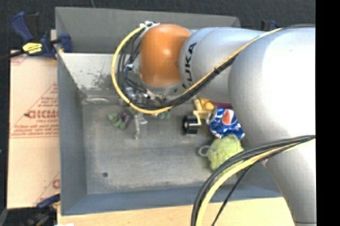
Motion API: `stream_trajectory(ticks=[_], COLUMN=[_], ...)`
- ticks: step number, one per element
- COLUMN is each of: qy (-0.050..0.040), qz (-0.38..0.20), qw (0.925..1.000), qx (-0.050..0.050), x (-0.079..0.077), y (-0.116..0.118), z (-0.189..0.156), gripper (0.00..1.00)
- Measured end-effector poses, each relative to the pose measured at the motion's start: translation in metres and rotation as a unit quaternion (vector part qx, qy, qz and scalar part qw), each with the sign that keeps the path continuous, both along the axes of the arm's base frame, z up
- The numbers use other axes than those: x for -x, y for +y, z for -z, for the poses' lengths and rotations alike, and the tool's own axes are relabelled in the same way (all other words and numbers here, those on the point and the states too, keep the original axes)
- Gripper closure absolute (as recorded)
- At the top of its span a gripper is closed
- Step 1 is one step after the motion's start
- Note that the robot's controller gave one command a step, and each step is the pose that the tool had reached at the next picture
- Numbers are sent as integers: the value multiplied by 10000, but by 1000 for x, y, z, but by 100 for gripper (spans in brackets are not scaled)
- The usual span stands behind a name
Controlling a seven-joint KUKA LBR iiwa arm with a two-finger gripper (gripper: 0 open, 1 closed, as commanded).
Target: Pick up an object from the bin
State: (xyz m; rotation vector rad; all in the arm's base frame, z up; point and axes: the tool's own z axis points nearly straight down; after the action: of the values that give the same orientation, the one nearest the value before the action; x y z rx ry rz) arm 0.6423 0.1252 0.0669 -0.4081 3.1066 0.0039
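Hangs low in the bin [133, 166] with fingers [139, 127] just right of a small green and purple toy [120, 118]. Cannot tell whether open or shut.

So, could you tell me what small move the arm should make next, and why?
Probably nudge the gripper slightly leftward in the view, to centre it on the small green-and-purple thing lying just beside it on the bin floor; the heap of other things lies farther right.
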Motion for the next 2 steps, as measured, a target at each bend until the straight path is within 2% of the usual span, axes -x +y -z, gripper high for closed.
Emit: stream_trajectory(ticks=[1, 2], qy=[-53, -30], qz=[-832, -67], qw=[9965, 10000], qx=[-14, -18], x=[-13, -3], y=[-14, -1], z=[-5, -2], gripper=[0, 100])
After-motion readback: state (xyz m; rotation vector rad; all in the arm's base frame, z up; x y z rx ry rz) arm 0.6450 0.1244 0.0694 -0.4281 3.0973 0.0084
